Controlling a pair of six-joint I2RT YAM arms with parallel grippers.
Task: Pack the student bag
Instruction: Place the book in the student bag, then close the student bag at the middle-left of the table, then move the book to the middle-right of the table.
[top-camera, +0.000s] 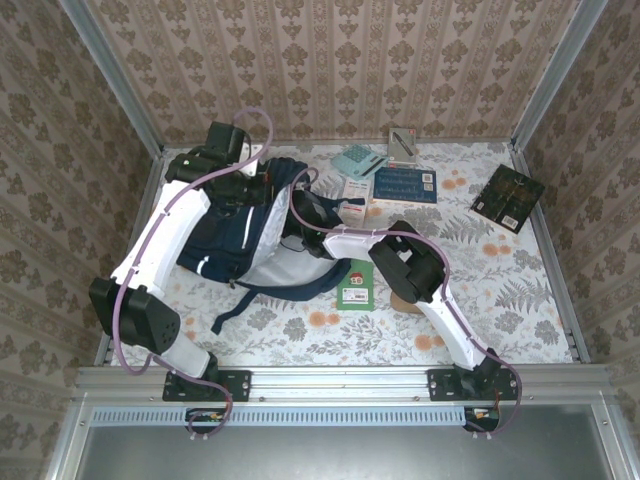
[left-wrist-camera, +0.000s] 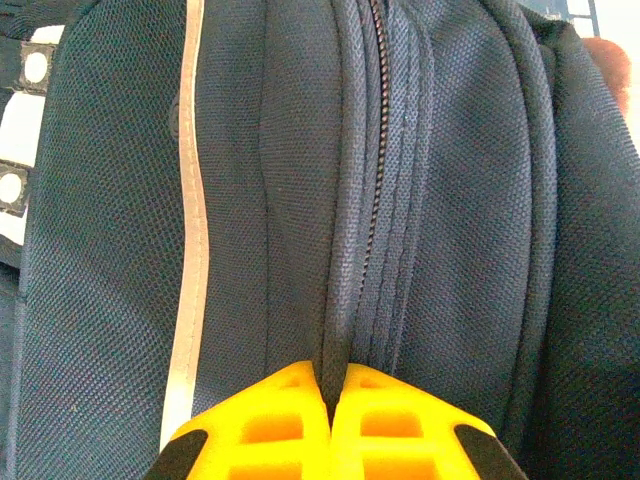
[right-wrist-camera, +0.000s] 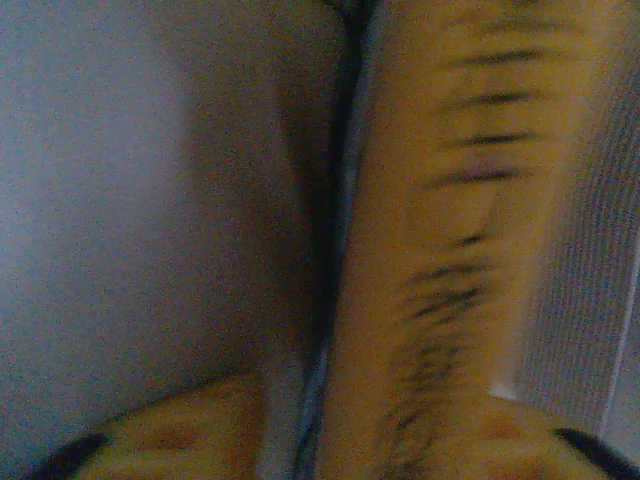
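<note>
The table (top-camera: 520, 300) was shut in by wallpapered walls at the top of the overhead view, a rail (top-camera: 148, 195) down the left, another (top-camera: 548, 260) down the right and a metal beam (top-camera: 340, 378) along the bottom. The freest cloth lay in the lower right and lower middle of that view. The upper middle was crowded by a calculator (top-camera: 352, 160), a blue book (top-camera: 405, 185) and, further right, a dark book (top-camera: 507, 197). A green booklet (top-camera: 357, 285) lay just below centre. The bag (top-camera: 215, 245) sprawled left of centre, close to the left rail, its mouth gaping toward the middle and showing grey lining (top-camera: 272, 262). In the left wrist view the left gripper (left-wrist-camera: 333, 378) sat at the bottom edge, pinched tight on a ridge of navy fabric beside the zip (left-wrist-camera: 375, 200), with the white stripe (left-wrist-camera: 190, 250) running up the left part of the frame. The right gripper (top-camera: 312, 238) reached into the bag's mouth from the right. Its wrist view was too blurred to tell how wide it stood or whether it held anything: a yellow, dark-marked shape ran up the right of the frame, with grey lining on the left.
</note>
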